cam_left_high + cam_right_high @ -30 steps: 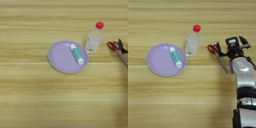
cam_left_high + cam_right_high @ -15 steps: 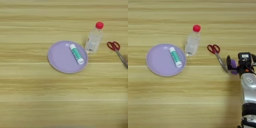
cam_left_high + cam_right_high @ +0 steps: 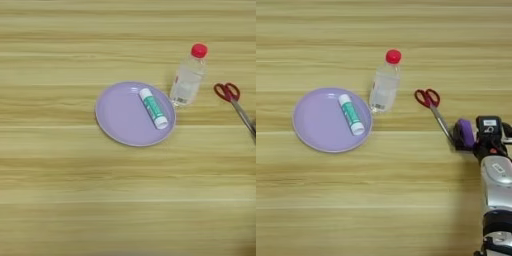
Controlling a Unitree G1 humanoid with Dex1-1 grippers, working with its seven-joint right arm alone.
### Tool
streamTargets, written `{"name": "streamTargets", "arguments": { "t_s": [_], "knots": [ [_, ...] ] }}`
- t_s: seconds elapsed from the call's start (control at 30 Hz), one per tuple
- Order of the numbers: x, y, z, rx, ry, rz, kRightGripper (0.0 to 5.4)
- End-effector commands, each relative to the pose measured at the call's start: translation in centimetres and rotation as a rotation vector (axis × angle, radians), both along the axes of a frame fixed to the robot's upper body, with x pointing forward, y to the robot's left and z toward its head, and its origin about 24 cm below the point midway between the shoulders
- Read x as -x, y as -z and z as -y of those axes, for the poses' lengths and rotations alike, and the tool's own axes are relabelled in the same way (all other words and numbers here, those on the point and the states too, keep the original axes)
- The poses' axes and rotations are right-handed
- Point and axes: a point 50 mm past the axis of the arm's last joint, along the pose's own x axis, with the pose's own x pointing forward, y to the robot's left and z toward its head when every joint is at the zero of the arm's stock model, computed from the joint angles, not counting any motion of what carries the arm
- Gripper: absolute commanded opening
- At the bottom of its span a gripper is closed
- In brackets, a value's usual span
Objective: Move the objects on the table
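Observation:
A small clear bottle [image 3: 384, 85] with a red cap stands upright just right of a lilac plate [image 3: 316, 125]. A white-and-teal glue stick [image 3: 351, 114] lies on the right part of that plate. Red-handled scissors [image 3: 430, 100] lie flat to the right of the bottle, blades pointing toward the near right. My right gripper [image 3: 471, 136], black and open around a separate purple object, sits low at the blade tips, and nothing shows in its hold. The silver forearm [image 3: 498, 190] runs down to the bottom right corner. In the left eye view the scissors [image 3: 231, 97] show but the gripper does not.
The light wooden table [image 3: 381, 200] fills the whole view. The plate's left half is bare. Bottle, plate and scissors sit close together in a row across the middle.
My gripper has drawn back from over the scissors' handles toward the near right, ending by the blade tips. Scissors, bottle, glue stick and plate have stayed put.

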Motion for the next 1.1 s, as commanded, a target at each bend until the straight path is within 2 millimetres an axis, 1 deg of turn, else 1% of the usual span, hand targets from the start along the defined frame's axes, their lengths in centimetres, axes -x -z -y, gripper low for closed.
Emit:
{"name": "streamTargets", "arguments": {
  "t_s": [0.03, 0.23, 0.37, 0.57, 0.73, 1.1],
  "knots": [
    [-1.9, -3.3, 0.5, 0.045, -0.013, 0.11, 5.38],
    [-1.9, -2.8, 0.7, 0.028, 0.008, 0.088, 5.38],
    [-1.9, -1.7, 0.7, -0.031, 0.025, 0.054, 5.38],
    [-1.5, 0.0, 0.6, -0.172, 0.06, 0.003, 5.38],
    [-1.1, 0.8, 0.8, -0.238, 0.087, -0.028, 5.38],
    [-0.8, 2.1, 0.0, -0.37, 0.077, -0.078, 5.38]
  ]
}}
